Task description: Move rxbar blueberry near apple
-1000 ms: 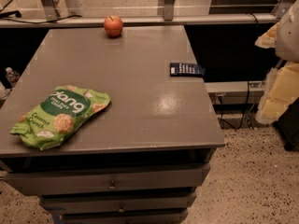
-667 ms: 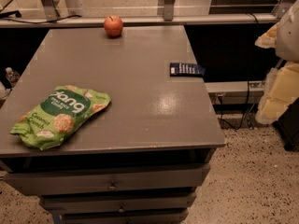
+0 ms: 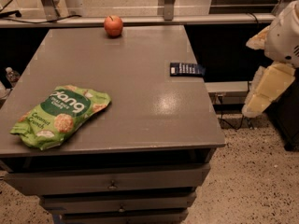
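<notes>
1. Layout. The flat grey rectangular tabletop (image 3: 140, 83) carries three items. The small round red-orange apple (image 3: 113, 25) stands at the far edge, just left of the middle. The small flat dark navy-blue rxbar blueberry wrapper with white lettering (image 3: 187, 69) lies flat at the right edge, about a third of the way back from the far edge. The large green crinkled chip bag (image 3: 60, 116) lies near the front left corner, well apart from both.

2. Hand. The cream-and-white hand (image 3: 268, 90) hangs off the tabletop, beyond its right edge and out over the speckled floor. It touches nothing and holds nothing that can be seen. It is released, not clenched.

3. Governing relation. The rxbar blueberry lies toward the picture's left of the hand and somewhat farther back, with a dark gap between them. Its long axis runs left to right, parallel to the far edge, so its short right end faces the hand. That end sits at the tabletop's edge, possibly just over it.

4. Status. The bar and the apple are well apart; the transfer has not begun.

5. Next move, as a judgement. The hand should travel inward and descend over the bar, closing across its narrow width. The edge position leaves little margin: a sideways nudge could tip the bar off.
</notes>
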Controlling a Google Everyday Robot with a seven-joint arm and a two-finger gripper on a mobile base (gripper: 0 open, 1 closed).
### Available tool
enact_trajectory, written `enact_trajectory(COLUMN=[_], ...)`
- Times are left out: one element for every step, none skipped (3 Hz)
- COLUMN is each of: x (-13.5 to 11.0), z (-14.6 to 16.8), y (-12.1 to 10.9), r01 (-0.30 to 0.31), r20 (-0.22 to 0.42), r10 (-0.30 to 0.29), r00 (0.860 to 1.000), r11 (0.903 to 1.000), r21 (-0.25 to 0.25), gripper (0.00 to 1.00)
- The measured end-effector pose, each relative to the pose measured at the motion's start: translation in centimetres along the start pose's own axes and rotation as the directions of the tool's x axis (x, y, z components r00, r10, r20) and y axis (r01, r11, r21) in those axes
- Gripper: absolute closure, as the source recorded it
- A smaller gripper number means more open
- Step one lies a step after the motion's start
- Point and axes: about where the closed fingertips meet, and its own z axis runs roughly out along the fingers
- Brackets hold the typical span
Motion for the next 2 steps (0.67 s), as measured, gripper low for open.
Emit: enact_trajectory(x=[-0.5,-1.3], z=[3.5,6.5], y=[-3.6,-7.4], r01=[-0.033,-0.086], r20=[0.055,0.121], r10=[0.032,0.083], r00=[0.998,0.989], r11=[0.9993,0.9961], r21=[0.017,0.019], gripper=[0.00,0.00])
